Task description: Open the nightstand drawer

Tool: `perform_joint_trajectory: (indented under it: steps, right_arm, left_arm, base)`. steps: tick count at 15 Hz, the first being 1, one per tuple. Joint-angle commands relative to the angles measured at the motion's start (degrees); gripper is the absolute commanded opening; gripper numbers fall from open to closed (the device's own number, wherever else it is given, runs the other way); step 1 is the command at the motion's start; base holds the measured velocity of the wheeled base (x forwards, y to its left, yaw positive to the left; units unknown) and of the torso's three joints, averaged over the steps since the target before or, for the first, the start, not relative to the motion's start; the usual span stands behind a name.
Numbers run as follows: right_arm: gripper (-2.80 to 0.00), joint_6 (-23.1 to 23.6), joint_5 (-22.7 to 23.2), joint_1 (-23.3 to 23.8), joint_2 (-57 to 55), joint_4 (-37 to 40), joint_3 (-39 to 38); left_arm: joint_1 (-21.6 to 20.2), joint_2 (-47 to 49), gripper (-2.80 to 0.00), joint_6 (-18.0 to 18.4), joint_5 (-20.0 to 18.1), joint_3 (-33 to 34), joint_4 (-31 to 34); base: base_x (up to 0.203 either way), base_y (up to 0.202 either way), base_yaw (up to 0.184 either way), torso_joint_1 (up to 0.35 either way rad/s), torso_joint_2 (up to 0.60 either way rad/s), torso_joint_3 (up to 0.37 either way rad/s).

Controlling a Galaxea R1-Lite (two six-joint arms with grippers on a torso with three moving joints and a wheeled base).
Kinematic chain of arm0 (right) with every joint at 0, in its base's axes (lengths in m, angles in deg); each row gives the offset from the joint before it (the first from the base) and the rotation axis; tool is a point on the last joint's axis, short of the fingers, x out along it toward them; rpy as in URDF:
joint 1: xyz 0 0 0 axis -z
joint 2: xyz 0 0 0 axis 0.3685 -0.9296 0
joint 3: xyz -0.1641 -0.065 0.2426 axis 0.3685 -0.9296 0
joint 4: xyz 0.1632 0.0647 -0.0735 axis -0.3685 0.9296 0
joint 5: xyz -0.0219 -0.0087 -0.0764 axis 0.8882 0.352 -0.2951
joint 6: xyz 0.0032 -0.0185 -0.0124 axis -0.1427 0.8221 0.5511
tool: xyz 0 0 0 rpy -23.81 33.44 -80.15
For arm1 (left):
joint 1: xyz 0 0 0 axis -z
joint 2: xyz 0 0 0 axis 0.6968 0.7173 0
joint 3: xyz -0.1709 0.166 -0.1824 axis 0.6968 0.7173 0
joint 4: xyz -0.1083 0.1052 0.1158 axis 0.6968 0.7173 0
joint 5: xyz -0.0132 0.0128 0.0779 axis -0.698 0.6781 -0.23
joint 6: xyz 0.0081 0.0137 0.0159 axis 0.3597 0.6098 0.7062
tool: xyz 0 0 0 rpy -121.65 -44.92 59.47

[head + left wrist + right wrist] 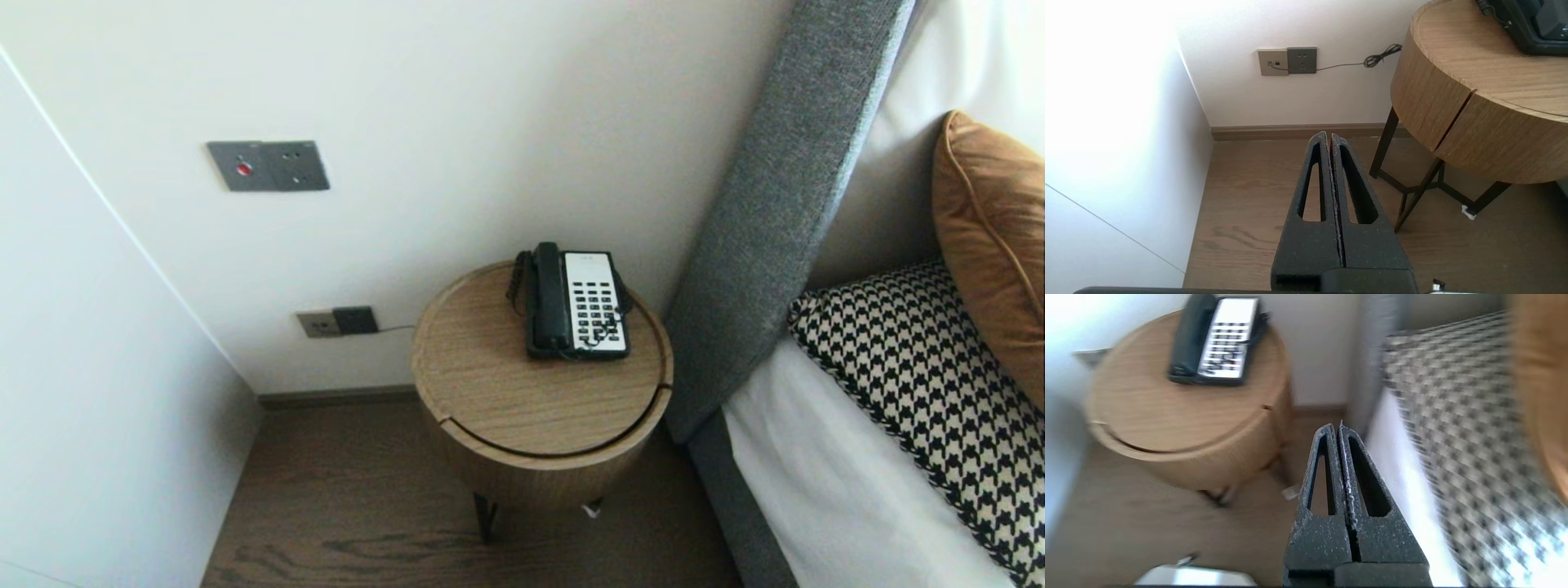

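1. The bed (816, 490) fills the right side, white sheet up, with its grey headboard (784, 204) rising against the wall.
2. A houndstooth pillow (922, 367) lies on the sheet, and a brown cushion (996, 237) leans just behind it.
3. The round wooden side table (506, 400) stands on dark legs, just beside the headboard and close to the wall.
4. The telephone (575, 302) sits on the table's back half, nearer the bed side, with its handset in the cradle.
5. The right gripper (1340, 426) hangs over the floor between table and bed, fingers pressed together, holding nothing.
6. The left gripper (1329, 134) is low over the floor on the table's other side, fingers together too, empty.
7. A wall socket (1301, 60) sits low on the wall, with a thin cord running toward the table.
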Motion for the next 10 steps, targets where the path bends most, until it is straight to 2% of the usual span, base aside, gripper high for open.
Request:
perform_joint_trajectory:
  steps: [1,3,5,7,10]
  right_arm:
    - [-2.8,-4.43,-0.17,-4.92,-18.45,-0.01,8.18]
    - [-2.8,-10.73,-1.61,-11.99,-28.7,0.14,14.41]
    - [-2.8,-14.16,-3.81,-17.97,-38.48,0.38,18.86]
    - [-2.8,-15.81,-4.95,-21.58,-47.18,1.97,22.28]
    - [-2.8,-19.14,-5.51,-24.37,-58.27,5.5,27.88]
  left_arm:
    - [-0.04,-0.15,-2.8,-0.06,0.03,0.0,-0.04]
    - [-0.04,-0.15,-2.8,-0.06,0.03,0.0,-0.04]
    - [-0.04,-0.15,-2.8,-0.06,0.03,0.0,-0.04]
    - [-0.04,-0.15,-2.8,-0.06,0.03,0.0,-0.04]
    - [-0.04,-0.15,-2.8,-0.06,0.03,0.0,-0.04]
  base:
    - [0.0,0.0,0.0,0.0,0.0,0.0]
    - [0.0,0.0,0.0,0.0,0.0,0.0]
    - [0.0,0.0,0.0,0.0,0.0,0.0]
    - [0.0,0.0,0.0,0.0,0.0,0.0]
    - [0.0,0.0,0.0,0.0,0.0,0.0]
